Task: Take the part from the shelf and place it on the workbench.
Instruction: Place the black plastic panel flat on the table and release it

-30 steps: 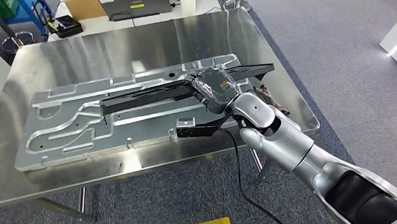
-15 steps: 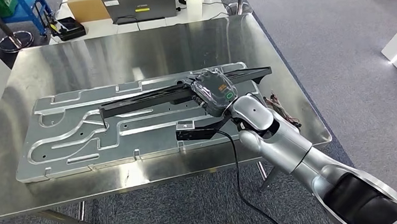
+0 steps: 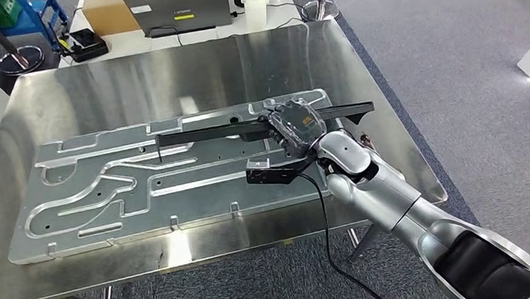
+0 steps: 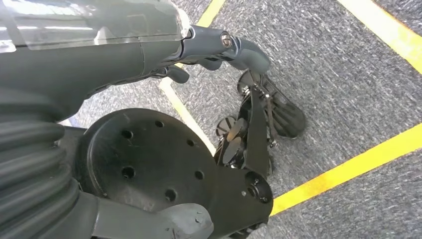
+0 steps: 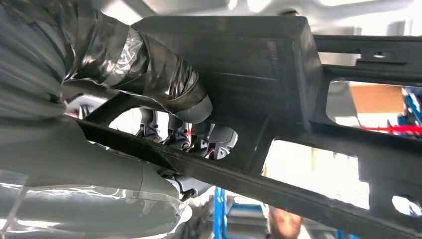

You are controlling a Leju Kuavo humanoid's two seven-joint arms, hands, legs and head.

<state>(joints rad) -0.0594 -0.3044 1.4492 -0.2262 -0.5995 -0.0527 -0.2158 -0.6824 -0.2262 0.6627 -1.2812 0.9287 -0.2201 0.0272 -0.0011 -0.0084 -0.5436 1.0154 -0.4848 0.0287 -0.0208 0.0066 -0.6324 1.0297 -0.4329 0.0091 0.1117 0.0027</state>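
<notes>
My right hand (image 3: 294, 124) grips a long black part (image 3: 204, 133) near its right end. The part lies level, just over the far side of a big machined aluminium plate (image 3: 109, 197) that rests on the steel workbench (image 3: 135, 74). Whether the part touches the plate I cannot tell. In the right wrist view the taped thumb (image 5: 164, 84) presses on the part's black frame (image 5: 259, 64) and the fingers (image 5: 174, 132) curl in from the other side. My left hand (image 4: 199, 45) hangs beside my body above the carpet and holds nothing.
Beyond the workbench's far edge stand a laptop (image 3: 176, 8), white bottles (image 3: 254, 0), a cardboard box (image 3: 101, 9) and a black device (image 3: 86, 42). A black cable (image 3: 320, 209) hangs from my right wrist over the front edge. Yellow tape (image 4: 348, 164) marks the carpet.
The whole picture has shifted, so the camera moved. My right hand still grips the part over the plate's far right side, and the part's left end now sits a little further right.
</notes>
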